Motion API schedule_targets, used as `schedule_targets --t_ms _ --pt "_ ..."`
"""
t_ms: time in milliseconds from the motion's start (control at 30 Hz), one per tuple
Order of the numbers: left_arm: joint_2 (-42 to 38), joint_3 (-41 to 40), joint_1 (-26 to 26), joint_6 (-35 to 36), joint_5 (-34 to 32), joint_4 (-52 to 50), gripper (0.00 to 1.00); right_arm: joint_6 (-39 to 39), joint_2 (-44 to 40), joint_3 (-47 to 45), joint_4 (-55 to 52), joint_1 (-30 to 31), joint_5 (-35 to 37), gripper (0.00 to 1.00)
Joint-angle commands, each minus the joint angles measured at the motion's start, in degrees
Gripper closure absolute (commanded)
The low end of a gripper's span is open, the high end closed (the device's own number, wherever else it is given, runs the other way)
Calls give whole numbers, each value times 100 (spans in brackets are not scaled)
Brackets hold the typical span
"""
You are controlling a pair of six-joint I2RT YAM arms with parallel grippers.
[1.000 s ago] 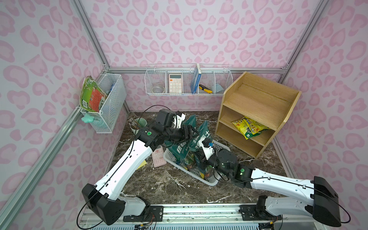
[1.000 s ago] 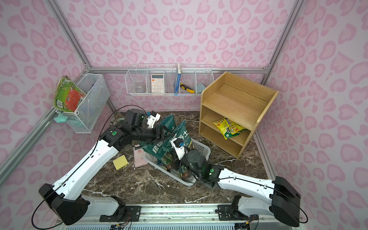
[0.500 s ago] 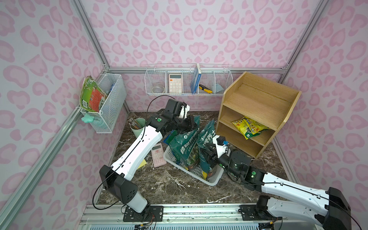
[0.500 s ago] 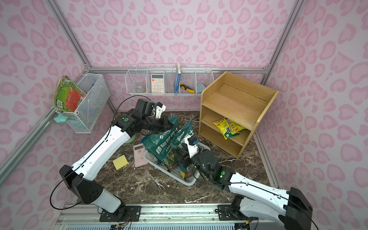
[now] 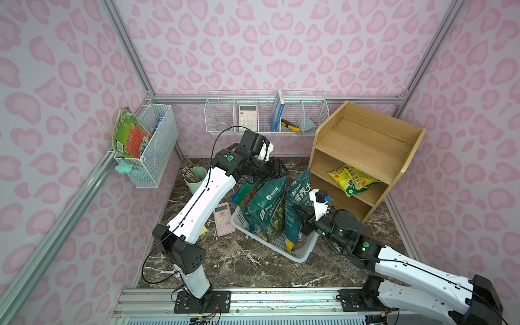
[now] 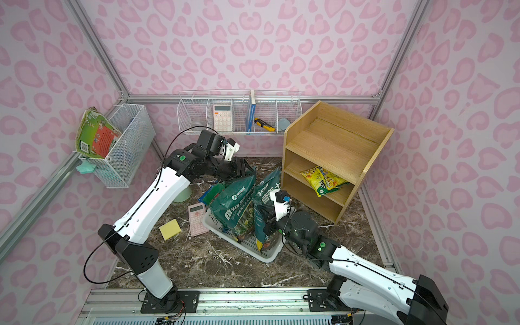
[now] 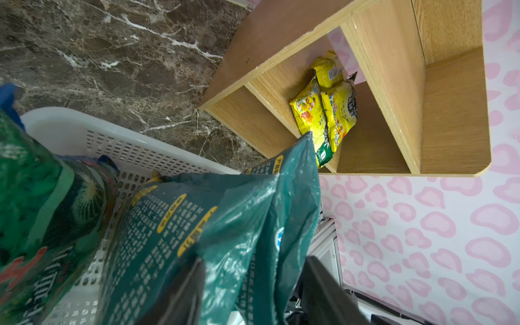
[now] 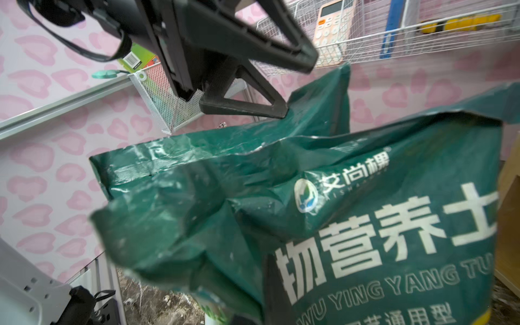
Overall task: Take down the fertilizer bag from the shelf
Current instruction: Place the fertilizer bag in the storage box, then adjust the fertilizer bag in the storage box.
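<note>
on shelf (image 7: 388, 70), fertilizer bag (image 7: 337, 112) unseen from right wrist.

dark green bag (image 8: 394, 225): large white 物营养土 | beneath: WU YING YANG TU | lowest row: 通用型, partly cut off | beside round logo: 艾尚, third character unclear | fertilizer bag (image 7: 337, 112): print too small to read

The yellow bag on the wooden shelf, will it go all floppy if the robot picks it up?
Probably floppy: the yellow bag looks like soft, crinkled plastic, lying slumped on the middle tier of the shelf. It would likely droop around wherever it gets pinched. Its glossy skin might also be a bit slippery.
</note>
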Motion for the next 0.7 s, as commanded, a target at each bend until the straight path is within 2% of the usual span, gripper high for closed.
schedule_targets --t_ms 0,67,233,400,433,533,600,667 --pt "-160 35 -233 64 -157 -440 8 -106 154 50 179 31 -270 100" --pt "-289 36 -492 75 -512 -511 1 -190 265 85 233 129 -265 100" --pt "-191 57 -818 45 -727 -894 2 -377 323 118 214 384 81 100" --pt "-12 -76 -936 156 -1150 -1235 20 -505 180 71 220 524 464 100" --pt "22 -130 -936 169 -1129 -1208 28 -501 132 43 255 535 479 100" --pt "146 -176 -936 198 -848 -1028 71 -492 13 -78 388 548 454 100" --pt "234 -92 -937 237 -771 -911 96 -483 -9 -113 421 542 419 100" --pt "354 48 -936 333 -810 -805 100 -488 -19 -128 435 542 404 91"
